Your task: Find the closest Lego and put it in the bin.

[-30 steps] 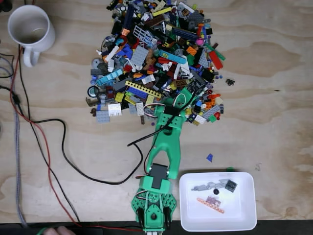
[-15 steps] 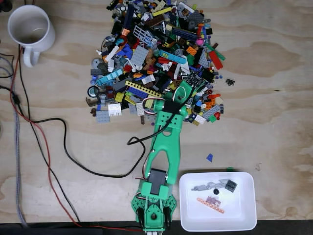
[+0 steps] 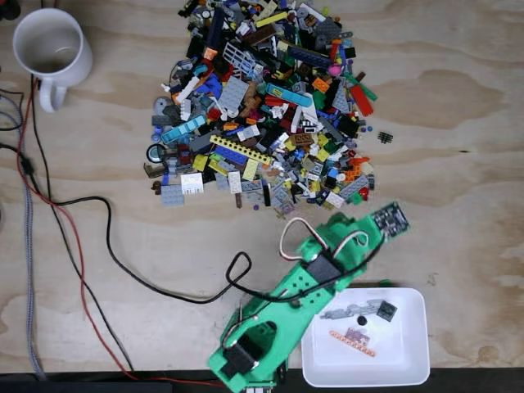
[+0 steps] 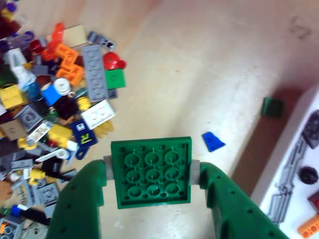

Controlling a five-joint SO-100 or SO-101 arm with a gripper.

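In the wrist view my gripper (image 4: pixel 151 171) is shut on a green square Lego plate (image 4: pixel 152 174), clamped by its side edges, studs' underside facing the camera, above bare wood. The fixed view shows the green arm slanting up to the right, its gripper end (image 3: pixel 360 233) between the Lego pile (image 3: pixel 262 106) and the white bin (image 3: pixel 417 299); the plate is hidden under the wrist there. The bin's rim (image 4: pixel 286 134) lies at the right of the wrist view, with a few grey, black and orange pieces inside.
A small blue piece (image 4: pixel 213 142) and a dark green piece (image 4: pixel 272 107) lie loose on the wood beside the bin. A white mug (image 3: pixel 51 49) stands at the top left. Black and red cables (image 3: pixel 106 246) run across the left side.
The arm has drawn back out of the lower right of the pile and swung right toward the bin. The green plate now sits between the fingers.
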